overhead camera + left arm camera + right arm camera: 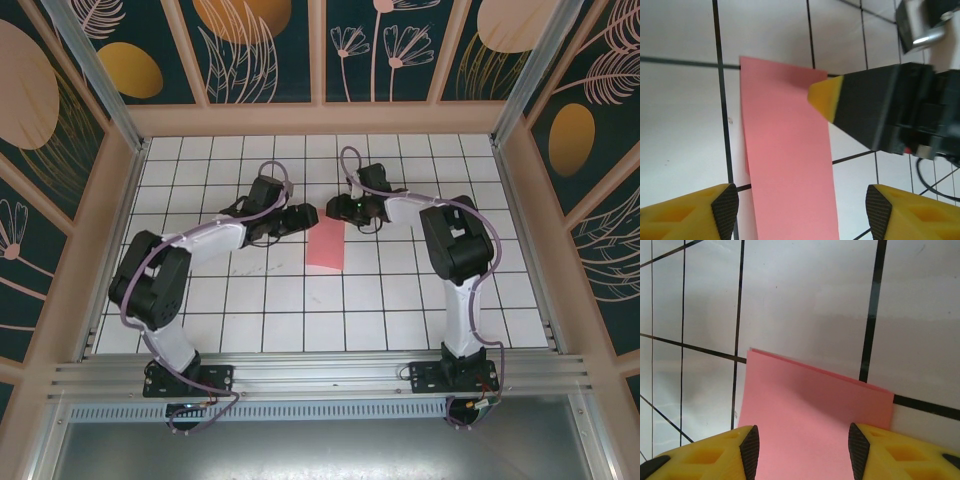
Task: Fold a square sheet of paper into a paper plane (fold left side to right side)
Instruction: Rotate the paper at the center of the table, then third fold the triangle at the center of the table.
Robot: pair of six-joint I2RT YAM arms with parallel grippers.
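Observation:
The square sheet of paper [326,246] lies flat on the white grid table [400,300] as a narrow coral-red rectangle, folded double; two layered edges show at its far end [815,372]. My left gripper [311,213] hovers at the sheet's far left corner, open, with the paper [787,160] running between its fingers [725,207] untouched. My right gripper [333,208] faces it from the right, open, its pads [750,447] standing over the sheet's far right corner. One yellow right fingertip [825,95] rests at the paper's corner. The paper plane is out of view.
Wooden frame walls with patterned panels [320,115] close the table on three sides. An aluminium rail [320,375] carrying both arm bases runs along the near edge. Cables loop over both forearms [270,170].

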